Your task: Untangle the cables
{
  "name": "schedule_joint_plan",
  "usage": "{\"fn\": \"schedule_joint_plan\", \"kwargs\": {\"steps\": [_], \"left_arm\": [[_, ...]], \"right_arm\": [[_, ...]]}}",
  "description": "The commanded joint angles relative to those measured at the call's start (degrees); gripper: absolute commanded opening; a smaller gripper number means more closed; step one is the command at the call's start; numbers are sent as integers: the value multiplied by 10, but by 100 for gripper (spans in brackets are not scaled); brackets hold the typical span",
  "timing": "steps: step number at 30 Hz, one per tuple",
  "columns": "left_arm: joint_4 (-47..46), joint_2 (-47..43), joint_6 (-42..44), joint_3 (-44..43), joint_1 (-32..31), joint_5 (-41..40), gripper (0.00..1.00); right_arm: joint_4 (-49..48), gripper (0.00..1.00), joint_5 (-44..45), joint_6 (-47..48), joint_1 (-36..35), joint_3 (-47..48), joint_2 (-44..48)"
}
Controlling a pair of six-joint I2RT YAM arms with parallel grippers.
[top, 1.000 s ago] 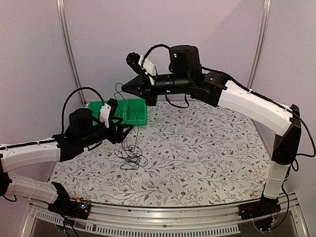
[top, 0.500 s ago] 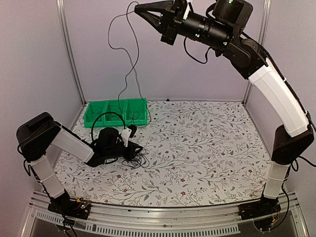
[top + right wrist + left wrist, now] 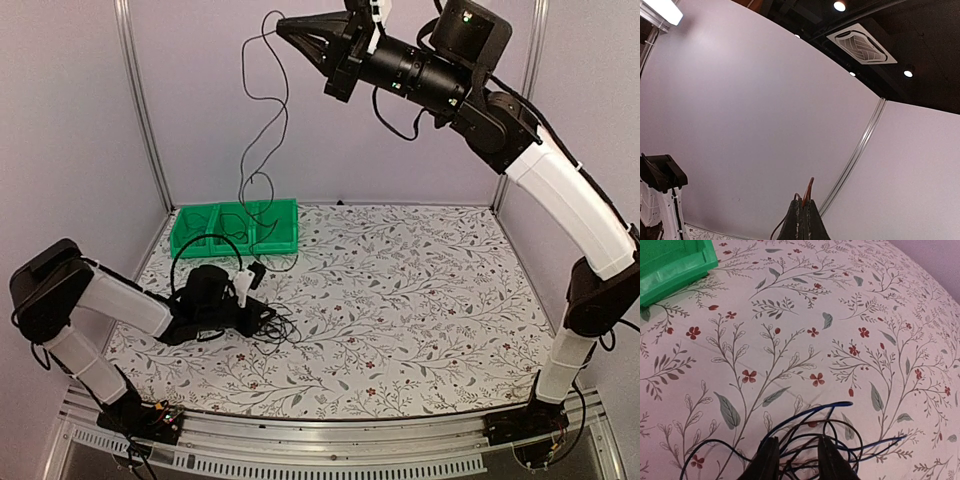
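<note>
Top view wide — left wrist hugs table [image 3: 790, 315], right faces ceiling [image 3: 920, 35].

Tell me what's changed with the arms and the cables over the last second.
The right gripper rose from just above the green bin to high overhead, still pinching one cable that now hangs down from it. The left gripper dropped onto the tablecloth and narrowed around the pile of cables. The bin stayed put.

The right gripper [image 3: 283, 22] is high above the green bin [image 3: 270, 243], closed on 1 thin strand of the cables [image 3: 285, 325], which hangs in loose loops toward the bin. Just in front of the bin, the left gripper [image 3: 260, 313] sits low at the tangled heap.
</note>
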State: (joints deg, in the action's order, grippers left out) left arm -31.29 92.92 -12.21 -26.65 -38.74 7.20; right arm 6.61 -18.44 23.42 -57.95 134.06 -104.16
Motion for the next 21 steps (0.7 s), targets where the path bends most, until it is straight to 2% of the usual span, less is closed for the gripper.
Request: {"fn": "schedule_joint_plan", "kwargs": {"steps": [1,6,11,15,21], "left_arm": [[66,-105,-13,28,3,-28,27],[152,-237,-18,52,4,-70,29],[241,-364,-26,25,7,-138,44],[291,-412,-15,-28,9,-172,54],[337,-418,22,-121,9,-149,57]], "right_arm": [[6,0,12,1,7,-87,40],[18,0,-3,-17,13,-172,67],[20,0,-10,-26,16,-236,85],[23,0,-14,-43,20,-261,87],[28,0,-14,-53,21,-292,89]]}}
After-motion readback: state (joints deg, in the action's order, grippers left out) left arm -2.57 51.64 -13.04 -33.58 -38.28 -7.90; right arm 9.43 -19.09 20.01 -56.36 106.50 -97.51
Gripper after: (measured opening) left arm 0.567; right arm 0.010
